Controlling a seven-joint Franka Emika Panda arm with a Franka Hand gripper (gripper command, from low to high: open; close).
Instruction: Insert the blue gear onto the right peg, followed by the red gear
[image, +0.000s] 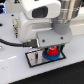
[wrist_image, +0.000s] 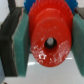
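Observation:
My gripper (image: 52, 48) is shut on the red gear (image: 51, 50) and holds it just above the blue gear (image: 49, 56). The blue gear lies flat on the silver black-rimmed plate (image: 33, 59), toward the exterior view's right end of it. The right peg is hidden under the gears. In the wrist view the red gear (wrist_image: 48, 30) fills the middle, its dark centre hole facing the camera, clamped between the two teal pads (wrist_image: 21, 42). The blue gear shows at the top of the wrist view.
A black cable (image: 11, 44) runs over the white table at the exterior view's left. The arm's white body (image: 42, 15) hangs over the plate. The plate's left half is bare silver; its other pin is too small to make out.

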